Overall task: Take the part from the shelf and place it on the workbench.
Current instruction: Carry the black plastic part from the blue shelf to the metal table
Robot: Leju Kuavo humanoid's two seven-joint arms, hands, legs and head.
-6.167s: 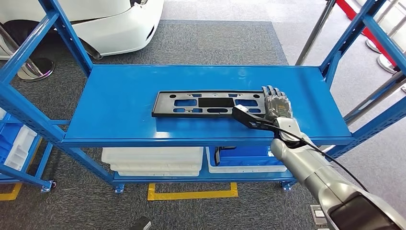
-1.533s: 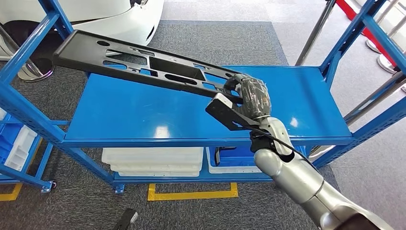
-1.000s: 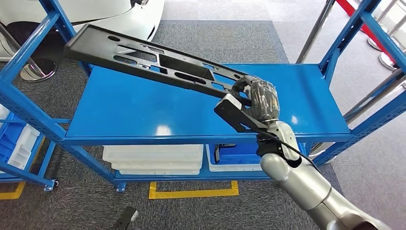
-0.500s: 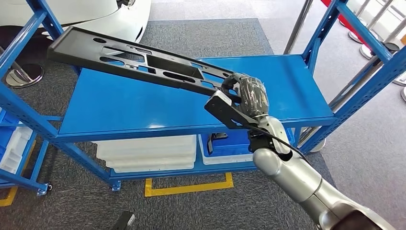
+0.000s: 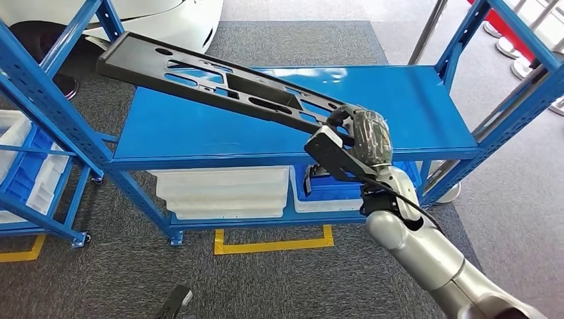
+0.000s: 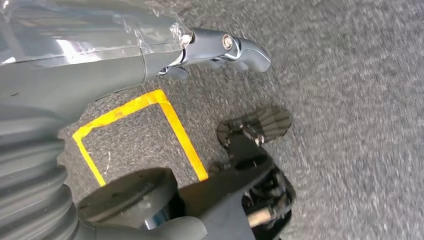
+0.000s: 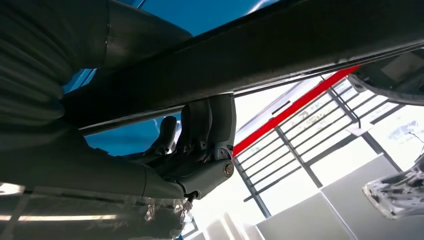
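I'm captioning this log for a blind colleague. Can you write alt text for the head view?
The right hand holds one end of a long black part, lifted at a slant above a blue shelf. White and blue bins sit on the lower level, above grey carpet with yellow tape.

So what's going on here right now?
The robot's right hand grips one end of a long black part and holds it tilted in the air above the blue shelf. The part is off the shelf and not yet set down anywhere. The left hand hangs over the grey floor, holding nothing.
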